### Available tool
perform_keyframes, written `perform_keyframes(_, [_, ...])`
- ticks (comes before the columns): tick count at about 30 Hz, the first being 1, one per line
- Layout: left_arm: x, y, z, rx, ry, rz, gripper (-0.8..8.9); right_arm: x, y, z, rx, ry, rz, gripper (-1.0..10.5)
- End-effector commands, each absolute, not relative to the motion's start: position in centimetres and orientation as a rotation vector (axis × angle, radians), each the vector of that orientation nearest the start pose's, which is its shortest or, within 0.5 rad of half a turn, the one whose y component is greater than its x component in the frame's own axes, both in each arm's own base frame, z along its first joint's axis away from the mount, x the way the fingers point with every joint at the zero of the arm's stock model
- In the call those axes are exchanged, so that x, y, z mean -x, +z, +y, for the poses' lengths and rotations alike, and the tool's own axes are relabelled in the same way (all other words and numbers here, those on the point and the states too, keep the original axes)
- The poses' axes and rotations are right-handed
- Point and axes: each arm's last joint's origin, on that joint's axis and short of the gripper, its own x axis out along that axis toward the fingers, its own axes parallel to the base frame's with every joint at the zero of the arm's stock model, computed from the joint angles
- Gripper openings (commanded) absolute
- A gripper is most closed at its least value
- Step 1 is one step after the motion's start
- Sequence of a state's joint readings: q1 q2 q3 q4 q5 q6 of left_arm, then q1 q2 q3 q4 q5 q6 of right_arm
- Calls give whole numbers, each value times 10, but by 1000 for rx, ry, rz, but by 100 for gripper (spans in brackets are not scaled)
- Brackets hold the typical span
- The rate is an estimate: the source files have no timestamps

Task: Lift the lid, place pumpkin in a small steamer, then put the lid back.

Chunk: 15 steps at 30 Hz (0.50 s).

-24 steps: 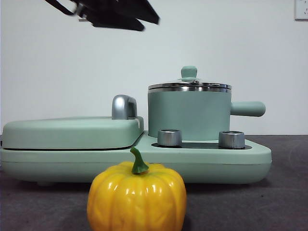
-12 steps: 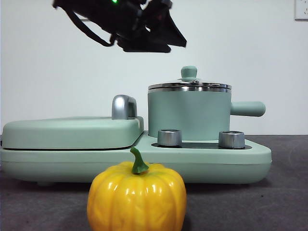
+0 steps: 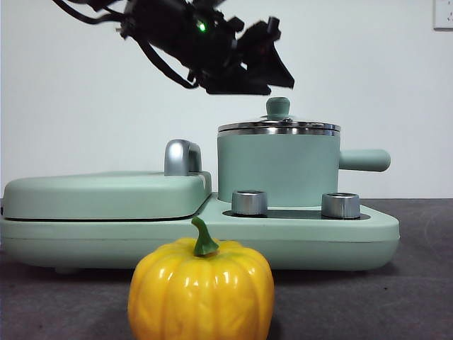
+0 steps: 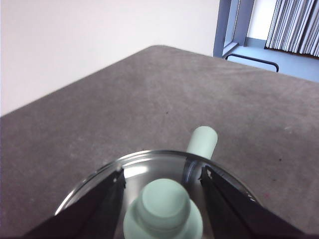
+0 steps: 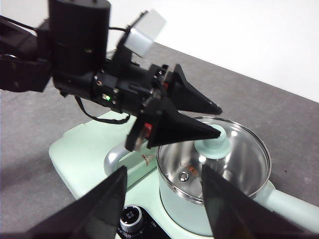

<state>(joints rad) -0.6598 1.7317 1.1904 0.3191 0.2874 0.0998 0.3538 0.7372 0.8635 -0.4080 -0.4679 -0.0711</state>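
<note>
The lid (image 3: 278, 128), glass with a steel rim and a mint knob (image 3: 278, 106), rests on the small steamer (image 3: 277, 170), a mint pot with a side handle (image 3: 364, 160). My left gripper (image 3: 280, 86) hangs just above and slightly left of the knob, open. In the left wrist view its jaws stand either side of the knob (image 4: 162, 209) without touching it. The right wrist view shows the left gripper (image 5: 215, 120) over the lid (image 5: 234, 164). The yellow pumpkin (image 3: 202, 290) sits on the table in front. My right gripper (image 5: 163, 172) is open and empty, above the appliance.
The steamer stands on a wide mint-green base (image 3: 368, 237) with two silver knobs (image 3: 249, 202). To its left lies a flat mint cover (image 3: 106, 195) with a silver handle (image 3: 182, 157). Grey tabletop (image 3: 396, 297) surrounds the base.
The left arm has come down and to the right, from the upper left to just over the lid's knob. Pumpkin, lid and steamer have not moved.
</note>
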Motion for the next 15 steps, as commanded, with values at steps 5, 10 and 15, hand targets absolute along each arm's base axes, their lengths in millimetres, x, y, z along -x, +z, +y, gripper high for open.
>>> perform_keyframes(5, [-317,257,-264,-129,-969,198,249,-136,352,65,49,824,237,240])
perform_keyframes(10, [-318,254,-265,-130,-969,209,248,-136,352,65,49,824,237,240])
perform_keyframes(15, [-317,252,-264,-134,-969,227,245,-136,352,65,49,824,237,240])
